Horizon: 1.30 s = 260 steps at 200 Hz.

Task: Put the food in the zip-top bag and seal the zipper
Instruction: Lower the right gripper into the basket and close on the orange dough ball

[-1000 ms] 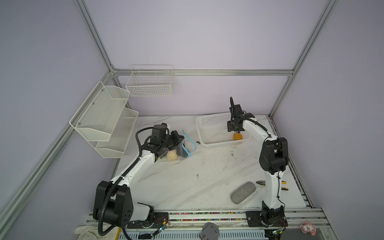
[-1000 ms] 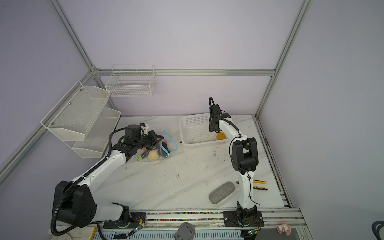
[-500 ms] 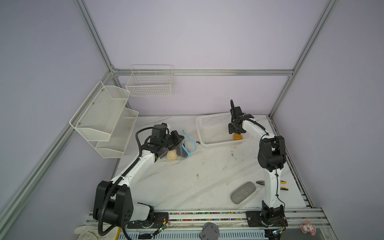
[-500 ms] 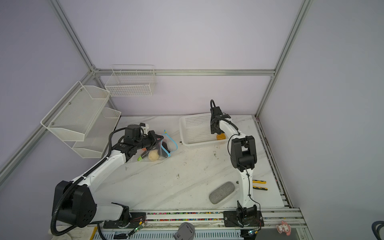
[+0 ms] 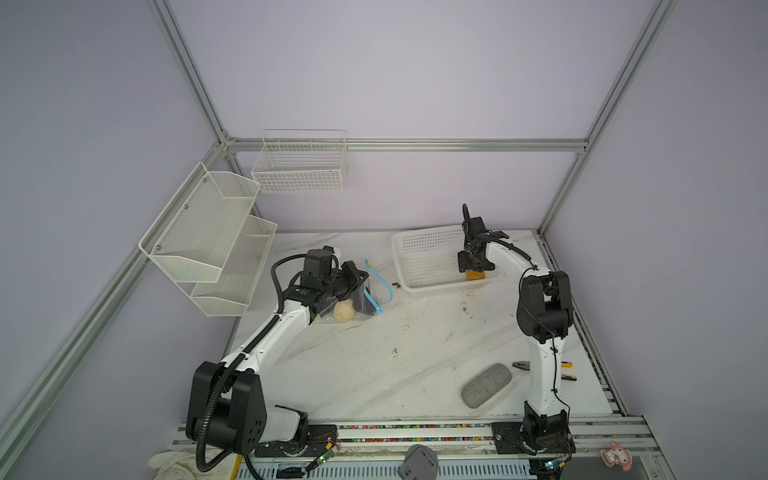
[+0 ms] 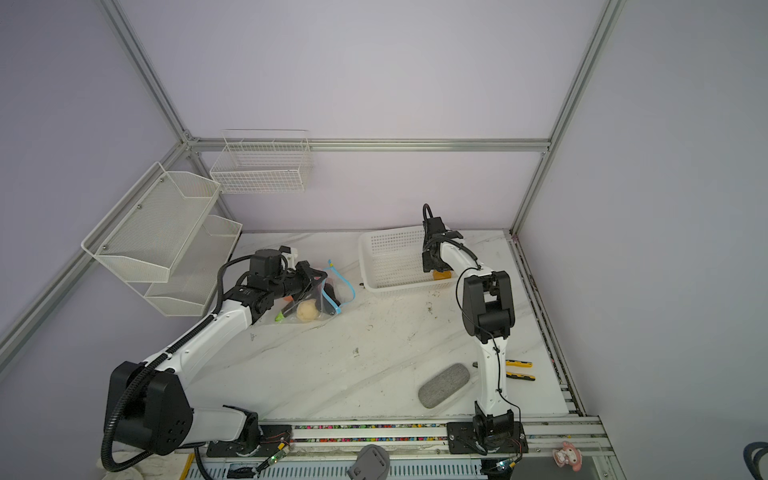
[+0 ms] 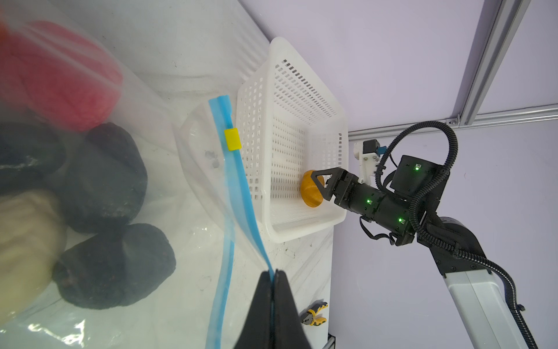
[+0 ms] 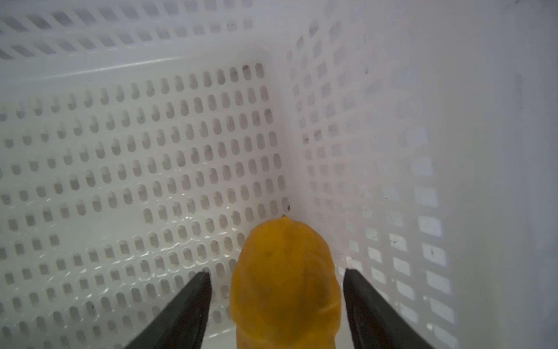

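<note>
Marble table [image 5: 415, 353]: left gripper [image 7: 274, 273] tight on the zipper [image 7: 238, 178], right gripper [image 8: 276, 273] agape around the orange food [image 8: 285, 302].

Illumination in both top views is bright, even and diffuse; shadows on the table [image 5: 374, 365] are soft and short. The walls [image 5: 83, 166] shade darker toward 9 and 3 o'clock.

Left wrist view: glare on the zip-top bag [image 7: 181, 302] at 8 o'clock; the red food item [image 7: 60, 75] at 10 o'clock is blurred.

Right wrist view: the basket [image 8: 468, 136] wall at 3 o'clock appears dim and blurred; the orange food item [image 8: 285, 278] is slightly soft.
</note>
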Available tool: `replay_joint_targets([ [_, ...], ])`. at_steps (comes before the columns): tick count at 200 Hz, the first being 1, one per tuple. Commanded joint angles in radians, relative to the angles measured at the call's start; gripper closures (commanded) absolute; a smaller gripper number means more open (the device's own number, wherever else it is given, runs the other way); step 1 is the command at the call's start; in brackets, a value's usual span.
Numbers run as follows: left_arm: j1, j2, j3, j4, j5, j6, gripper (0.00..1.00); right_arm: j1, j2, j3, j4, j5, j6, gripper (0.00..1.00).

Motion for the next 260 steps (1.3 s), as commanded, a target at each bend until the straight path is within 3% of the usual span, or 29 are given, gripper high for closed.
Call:
replay_joint_targets([
  [1,0.003,-0.003,0.055,0.029,0.018,0.012,1.0,-0.005,0.023,-0.014,-0.028,0.0,0.001,0.25],
  [65,0.003,-0.003,0.054,0.031,0.015,0.011,1.0,-0.006,0.049,-0.008,-0.038,0.024,0.004,0.15],
  [148,0.0,0.002,0.055,0.031,0.014,0.009,1.0,-0.007,0.067,0.005,-0.045,0.017,0.002,0.14],
  [260,-0.008,0.005,0.056,0.033,0.012,0.008,1.0,-0.007,0.058,0.015,-0.042,-0.043,0.001,0.27],
])
